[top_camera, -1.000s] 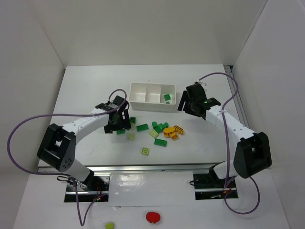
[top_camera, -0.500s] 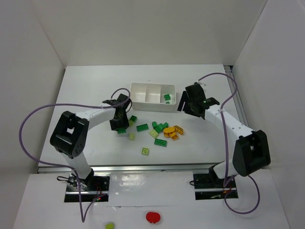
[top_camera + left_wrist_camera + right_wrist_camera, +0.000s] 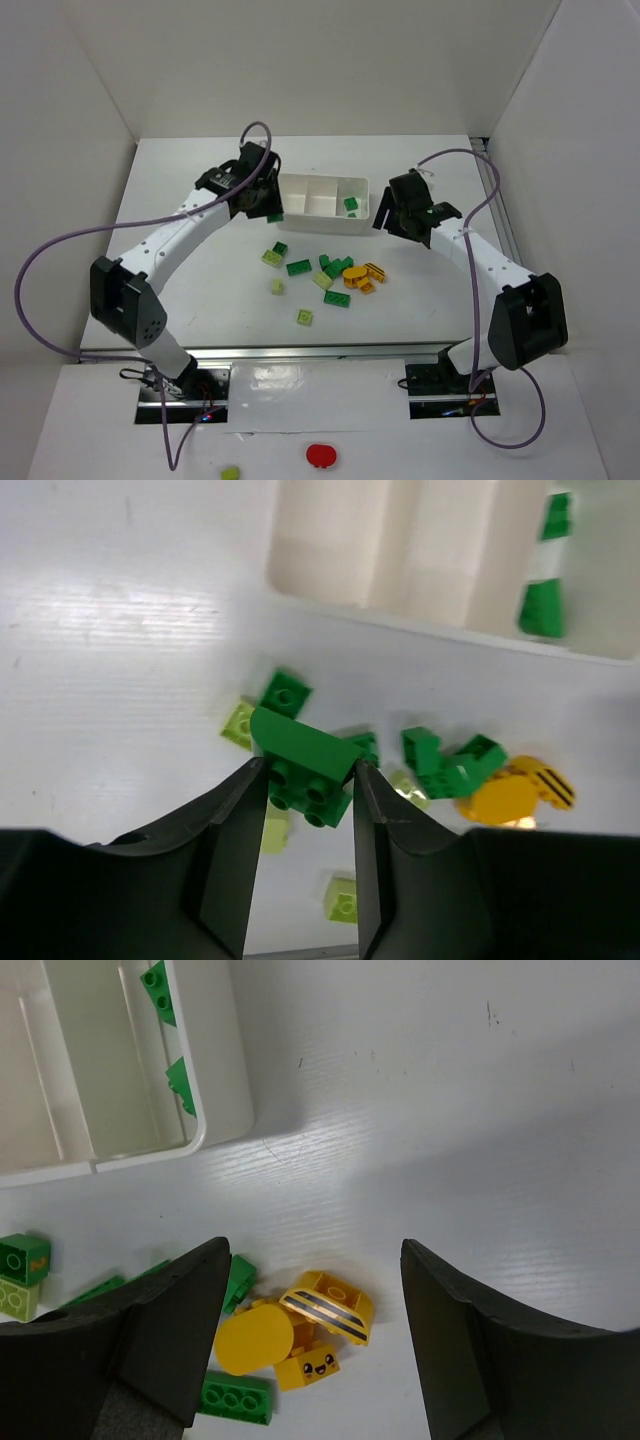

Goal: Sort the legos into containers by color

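Fingers of L arm (image 3: 228,850) clamped on dark green brick (image 3: 300,748), prob. raised by left end of tray (image 3: 320,222); R fingers (image 3: 175,1320) wide apart over worktop (image 3: 400,1110) nr yellow bricks (image 3: 255,1340).

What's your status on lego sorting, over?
Left gripper shut on dark green brick, at left end of the tray. Right gripper open, empty, near its right end. Nothing seen blocking the tray.

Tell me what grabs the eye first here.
The left gripper clamps a dark green brick beside the white tray's left end. A scatter of green and yellow bricks lies mid-table, and only the tray's right compartment holds green bricks.
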Robot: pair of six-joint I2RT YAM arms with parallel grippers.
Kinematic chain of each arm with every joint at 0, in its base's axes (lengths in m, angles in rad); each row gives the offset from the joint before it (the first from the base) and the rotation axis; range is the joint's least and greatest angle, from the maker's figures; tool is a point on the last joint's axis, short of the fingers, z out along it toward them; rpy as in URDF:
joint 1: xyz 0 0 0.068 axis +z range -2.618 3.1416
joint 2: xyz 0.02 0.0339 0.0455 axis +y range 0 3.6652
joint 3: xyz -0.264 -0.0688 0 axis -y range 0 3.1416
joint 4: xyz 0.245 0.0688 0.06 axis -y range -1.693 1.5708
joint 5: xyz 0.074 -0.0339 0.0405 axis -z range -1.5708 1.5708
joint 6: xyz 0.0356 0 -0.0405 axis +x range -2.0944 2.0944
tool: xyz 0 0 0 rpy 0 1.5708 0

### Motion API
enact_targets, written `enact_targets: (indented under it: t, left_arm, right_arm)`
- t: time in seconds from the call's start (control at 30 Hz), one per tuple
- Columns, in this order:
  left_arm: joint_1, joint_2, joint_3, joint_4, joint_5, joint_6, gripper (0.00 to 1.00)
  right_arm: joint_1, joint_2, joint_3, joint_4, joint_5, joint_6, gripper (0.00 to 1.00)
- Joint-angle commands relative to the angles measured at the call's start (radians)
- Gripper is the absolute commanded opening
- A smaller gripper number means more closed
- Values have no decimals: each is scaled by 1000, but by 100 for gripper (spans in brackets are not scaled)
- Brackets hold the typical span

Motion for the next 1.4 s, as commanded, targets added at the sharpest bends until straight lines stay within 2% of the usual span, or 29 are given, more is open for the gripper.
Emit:
enact_targets:
  t: [0.0, 0.07, 0.1, 0.23, 0.47, 0.53, 0.57, 0.67, 0.73, 0.83, 0.87, 0.9, 0.93, 1.1, 1.17, 1.23, 1.3, 1.37]
  left_arm:
    - [-24, 103, 167, -14, 67, 44, 48]
    - [-36, 165, 258, -3, 87, 54, 47]
    - [-50, 228, 344, -3, 111, 54, 44]
    - [-61, 357, 536, 46, 217, 75, 44]
    - [-79, 676, 873, 76, 380, 75, 45]
    - [-79, 745, 912, 99, 424, 61, 51]
    - [-79, 762, 935, 112, 435, 46, 58]
    - [-79, 786, 949, 150, 478, 37, 92]
    - [-79, 772, 949, 161, 488, 52, 96]
    - [-79, 634, 804, 185, 443, 107, 86]
    - [-79, 532, 677, 185, 417, 123, 82]
    - [-79, 476, 608, 185, 362, 156, 82]
    - [-79, 424, 469, 185, 330, 175, 80]
    - [-90, 110, 80, 185, 150, 264, 81]
    - [-90, 60, -70, 185, 109, 290, 88]
    - [-99, 34, -129, 217, 72, 305, 98]
    - [-99, 34, -185, 272, 60, 325, 99]
    - [-99, 54, -195, 297, 38, 334, 93]
  right_arm:
    - [9, -19, 44, 2, 42, 10, 76]
    - [9, -39, 21, 2, 62, 19, 76]
    - [9, -59, 21, 2, 76, 19, 76]
    - [0, -92, 10, -19, 102, 30, 77]
    - [-18, -142, 10, -115, 165, 59, 77]
    - [-19, -156, 10, -128, 176, 59, 77]
    - [-19, -167, 10, -128, 176, 59, 77]
    - [-28, -167, 1, -151, 185, 68, 77]
    - [-28, -167, 1, -160, 185, 68, 77]
    - [-37, -156, 1, -146, 185, 68, 77]
    - [-37, -144, 1, -133, 176, 68, 77]
    - [-37, -144, 1, -120, 165, 68, 77]
    - [-37, -129, 1, -120, 165, 68, 77]
    - [-46, -87, 1, -54, 113, 46, 77]
    - [-46, -61, 1, -42, 99, 33, 77]
    - [-46, -46, 1, -27, 74, 23, 77]
    - [-46, -33, 22, -18, 65, 22, 77]
    - [-46, -23, 31, -17, 56, 13, 77]
